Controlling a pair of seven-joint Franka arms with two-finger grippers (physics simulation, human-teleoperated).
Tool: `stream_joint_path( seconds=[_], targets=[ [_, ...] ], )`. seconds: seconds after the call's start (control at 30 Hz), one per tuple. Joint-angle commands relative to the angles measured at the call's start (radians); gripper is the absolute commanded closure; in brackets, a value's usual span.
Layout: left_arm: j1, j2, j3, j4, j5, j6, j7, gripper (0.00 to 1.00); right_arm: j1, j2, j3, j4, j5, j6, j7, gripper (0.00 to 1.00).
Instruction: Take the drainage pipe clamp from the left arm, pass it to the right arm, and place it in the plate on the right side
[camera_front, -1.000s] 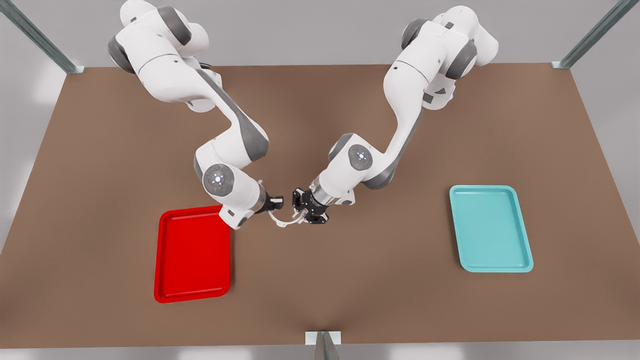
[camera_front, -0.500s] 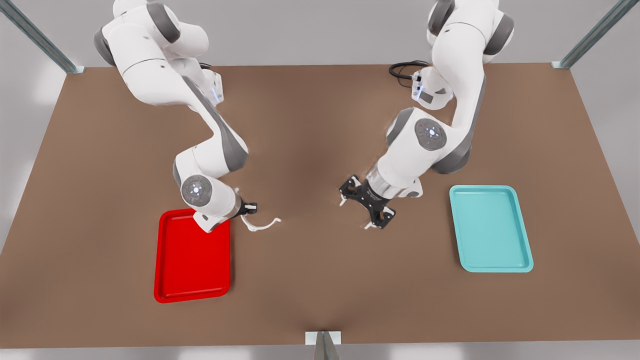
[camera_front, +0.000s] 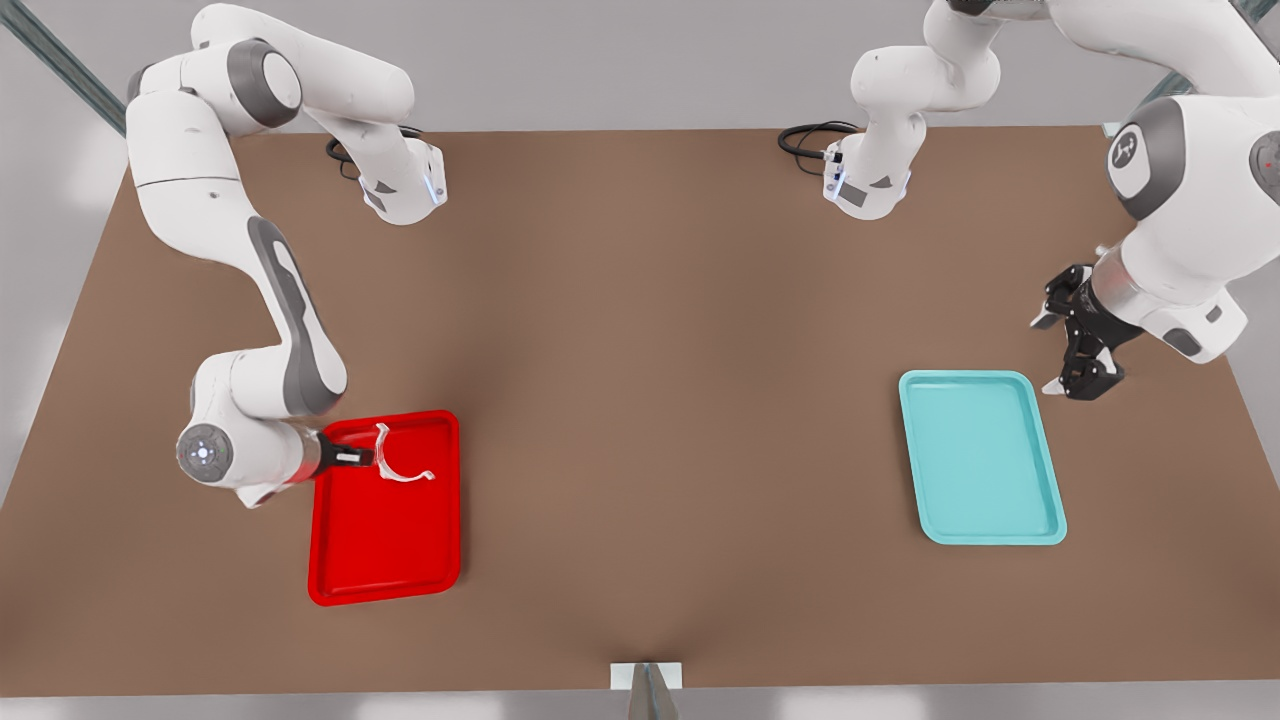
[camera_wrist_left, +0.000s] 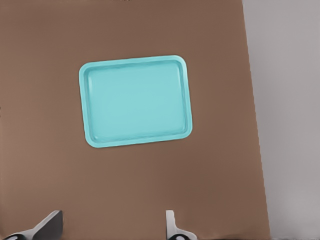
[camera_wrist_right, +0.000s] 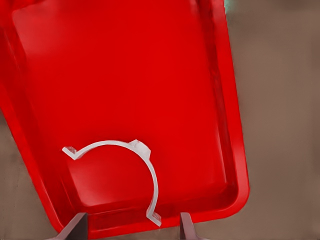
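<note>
Above the red plate (camera_front: 385, 540), near its far end: drainage pipe clamp (camera_front: 397, 463) — released by right end effector (camera_front: 366, 457), whether touching the plate cannot tell. Teal tray (camera_front: 982, 520) bare. Beside it left end effector (camera_front: 1058, 348) — fingers spread, waiting above table (camera_front: 640, 400).

Clamp (camera_front: 397, 460) over plate (camera_front: 385, 560), front view's left.

1. The drainage pipe clamp (camera_front: 397, 462) is white.
2. The plate (camera_front: 385, 560) is bright glossy red.
3. The other tray (camera_front: 980, 500) is teal.
4. The counter (camera_front: 650, 400) is plain brown.
5. Both arms are white with grey bands; each claw is black.
</note>
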Motion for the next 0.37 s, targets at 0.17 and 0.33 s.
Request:
stream_joint_path(
  seconds=[0.17, 0.33],
  targets=[
    [-0.016, 0.016, 0.0, 0.003, 0.02, -0.065, 1.314, 0.0, -0.068, -0.445, 0.018, -0.152, 0.099, -0.189, -0.274, 0.0],
    [-0.016, 0.018, 0.0, 0.003, 0.019, -0.065, 1.314, 0.0, -0.074, -0.446, 0.024, -0.031, 0.114, -0.376, -0.268, 0.0]
  ],
)
